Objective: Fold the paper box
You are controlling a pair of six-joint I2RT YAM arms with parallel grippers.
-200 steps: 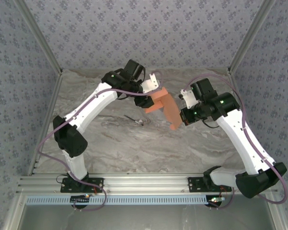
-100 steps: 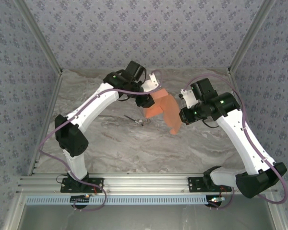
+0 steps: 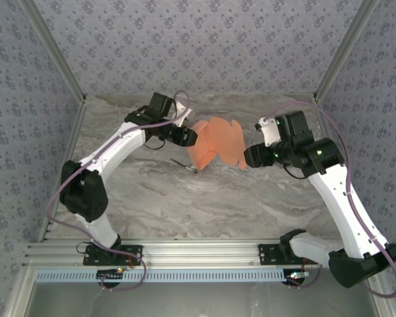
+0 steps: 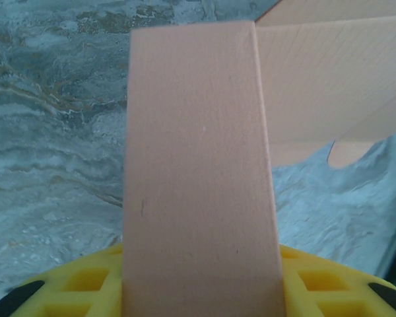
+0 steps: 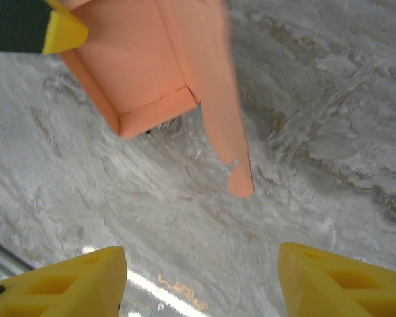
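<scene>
I reckon the paper box [image 3: 214, 142] is half-folded, flap [image 5: 234, 142] loose: left gripper [image 3: 187, 137] pinches it, right gripper [image 5: 201, 274] beside it gapes empty.

Top camera looks down; both wrist cameras closely share the paper box [image 3: 214, 142].

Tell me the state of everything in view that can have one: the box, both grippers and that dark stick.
paper box: partly folded, some walls up, one long flap hanging loose, held above the table.
left gripper: shut on a panel of the paper box.
right gripper: open, nothing between its fingers, apart from the box.
dark stick: lying flat on the table, untouched.
</scene>
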